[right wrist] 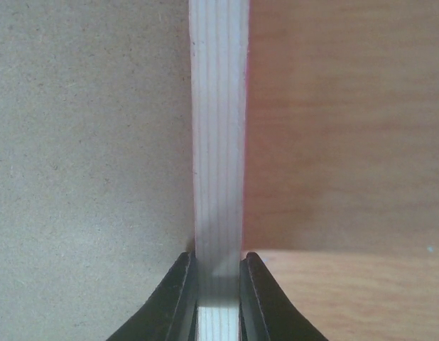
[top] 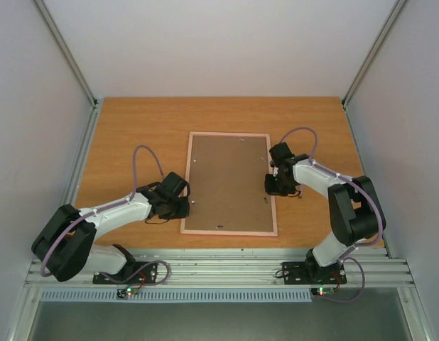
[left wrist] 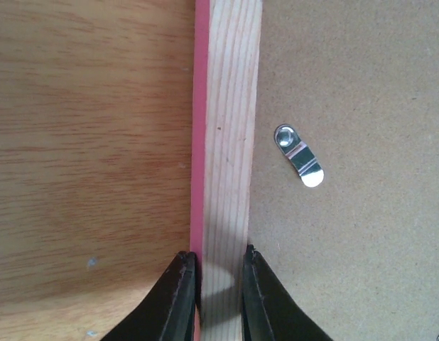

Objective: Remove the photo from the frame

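Note:
The pink frame (top: 230, 183) lies face down in the middle of the table, its brown backing board (top: 229, 177) facing up. The photo is hidden under that board. My left gripper (top: 181, 206) is shut on the frame's left rail (left wrist: 226, 142), one finger on the pink outer edge, the other on the board side. My right gripper (top: 274, 186) is shut on the right rail (right wrist: 218, 142) in the same way. A silver turn clip (left wrist: 298, 155) lies on the board beside the left rail, pointing at a slant away from it.
The wooden table (top: 134, 135) is ringed by white walls and metal corner posts. An aluminium rail (top: 219, 268) carrying both arm bases runs along the near edge. Small clips (top: 266, 201) dot the board near the frame's rails.

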Robot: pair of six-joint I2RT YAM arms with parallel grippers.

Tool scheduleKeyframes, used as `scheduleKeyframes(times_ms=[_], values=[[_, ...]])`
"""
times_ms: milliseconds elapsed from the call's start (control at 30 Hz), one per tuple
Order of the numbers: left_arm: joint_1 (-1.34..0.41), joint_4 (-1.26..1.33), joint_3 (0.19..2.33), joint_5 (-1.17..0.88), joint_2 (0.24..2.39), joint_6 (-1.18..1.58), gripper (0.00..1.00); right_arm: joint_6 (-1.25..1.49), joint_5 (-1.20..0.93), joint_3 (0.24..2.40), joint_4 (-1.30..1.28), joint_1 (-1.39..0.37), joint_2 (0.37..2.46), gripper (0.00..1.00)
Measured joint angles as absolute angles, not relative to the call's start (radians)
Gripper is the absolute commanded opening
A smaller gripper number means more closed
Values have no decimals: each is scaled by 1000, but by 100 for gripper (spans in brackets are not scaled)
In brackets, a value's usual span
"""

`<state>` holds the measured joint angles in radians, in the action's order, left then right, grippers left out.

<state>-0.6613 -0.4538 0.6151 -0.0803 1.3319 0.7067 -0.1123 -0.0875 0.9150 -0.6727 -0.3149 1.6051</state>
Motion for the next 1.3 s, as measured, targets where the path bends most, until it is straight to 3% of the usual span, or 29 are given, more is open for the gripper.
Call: scheduleKeyframes(times_ms=[233,433,733,1033,1167,1300], values=[[-643,-439,619,-54,1354,722,2,-154,-84,1052,-689,-315,1723,10],[-619,-429,645,-38,1387,725,2,-186,-78,1129,-686,-316,1776,24],[-616,-436,654,-29,1389,723,1,-205,-28,1021,-650,-439,1494,42],[-612,-462,670,-1,1377,704,1,-234,127,808,-615,-758,1237,60],[-610,-476,680,11,1364,693,1,-254,284,773,-609,-995,1213,69],[-604,-497,698,22,1343,675,1,-282,469,773,-587,-1196,1244,72]])
